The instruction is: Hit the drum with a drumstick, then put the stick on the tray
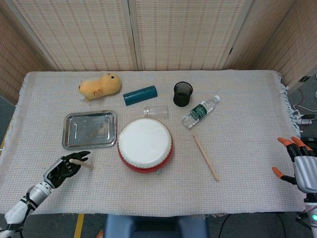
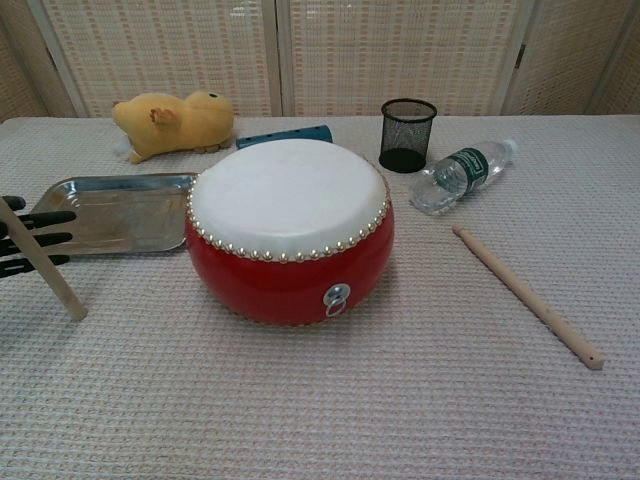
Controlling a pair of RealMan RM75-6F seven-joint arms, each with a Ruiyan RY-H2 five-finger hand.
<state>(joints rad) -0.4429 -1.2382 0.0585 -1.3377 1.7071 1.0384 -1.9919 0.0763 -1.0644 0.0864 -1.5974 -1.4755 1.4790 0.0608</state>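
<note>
Setting: indoor robot test station, likely a lab. Evidence: table (image 1: 237, 163) under a beige woven cloth, enclosed behind by folding woven screens (image 1: 133, 34); unrelated props grouped around a red drum (image 1: 145, 145); cables (image 1: 303, 116) on the floor right of the table.

A folding screen (image 1: 133, 32) of pale woven panels in light frames stands along the far side and angles in at both the left and right. The surface (image 1: 247, 163) is spread with a beige waffle-weave cloth, fringed at its right edge. Grey floor with a yellow stripe (image 1: 79, 225) shows at the near left, and cables (image 1: 303, 113) lie at the right.
</note>
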